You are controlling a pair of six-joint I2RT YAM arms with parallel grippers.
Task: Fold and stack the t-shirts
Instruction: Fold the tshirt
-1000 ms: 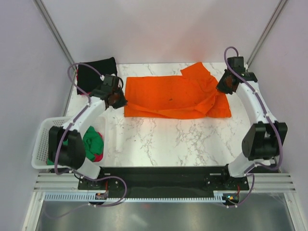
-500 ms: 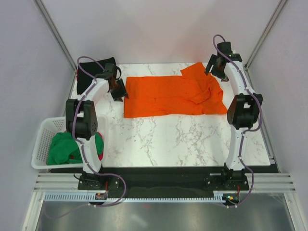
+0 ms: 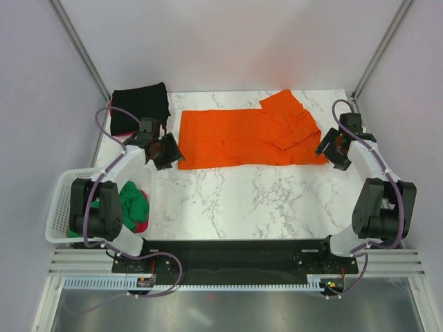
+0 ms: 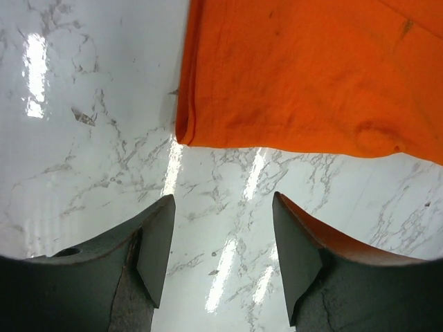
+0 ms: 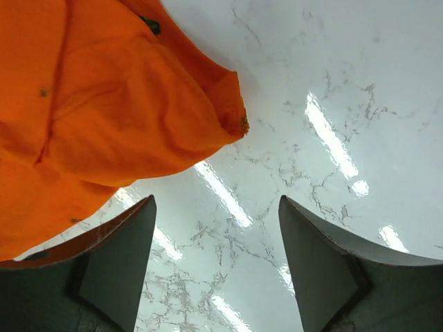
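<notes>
While left hand (image 4: pixel 223 200), right hand (image 5: pixel 216 200) spread wide, basket (image 3: pixel 58 202) holds green shirt (image 3: pixel 133 200).

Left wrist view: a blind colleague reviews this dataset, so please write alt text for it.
A bright orange fabric t-shirt lies on the white marble table, its corner just ahead of the open, empty left gripper.
</notes>
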